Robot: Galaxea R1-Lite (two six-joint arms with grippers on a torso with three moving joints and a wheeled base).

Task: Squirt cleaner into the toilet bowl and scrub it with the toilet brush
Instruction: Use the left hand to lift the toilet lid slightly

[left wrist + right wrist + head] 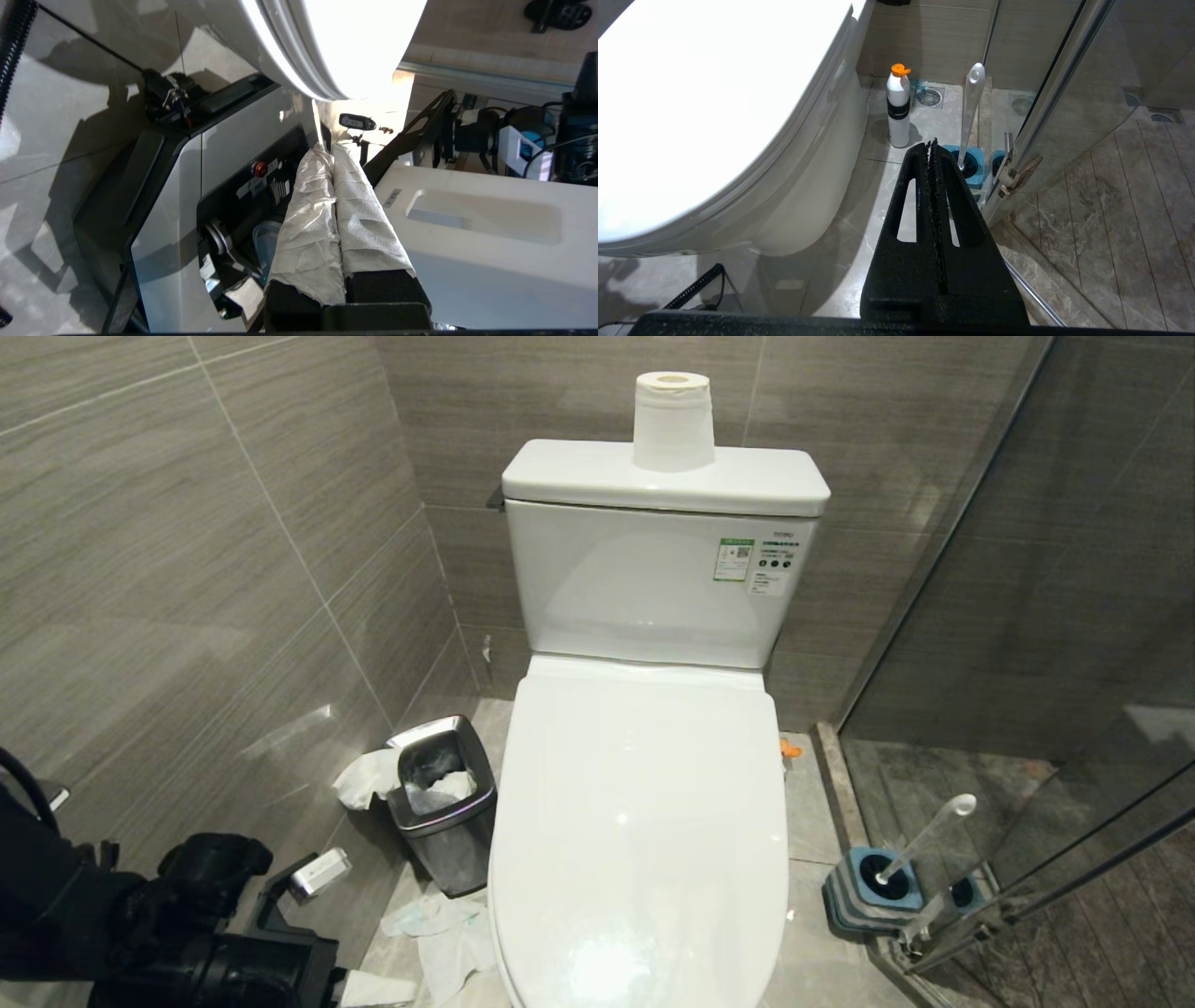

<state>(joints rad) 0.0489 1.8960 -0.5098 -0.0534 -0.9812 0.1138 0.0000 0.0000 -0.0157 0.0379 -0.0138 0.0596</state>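
Observation:
The white toilet [644, 821] has its lid shut, so the toilet bowl is hidden. The toilet brush [924, 840] stands in its blue-topped holder [882, 882] on the floor to the right of the toilet, its bristles hidden inside. The brush handle [971, 107] leans by the glass door. A white bottle with an orange cap [899, 107], seemingly the cleaner, stands beside the toilet base. My left arm [187, 933] is low at the front left. The left gripper [327, 148] is shut and empty, its fingers wrapped in white paper. My right gripper [930, 142] hangs shut and empty above the floor.
A steel waste bin [443, 803] holding paper stands left of the toilet, with tissues [439, 933] on the floor around it. A paper roll [672, 420] sits on the tank. A tiled wall closes the left; the glass shower door [1027, 616] closes the right.

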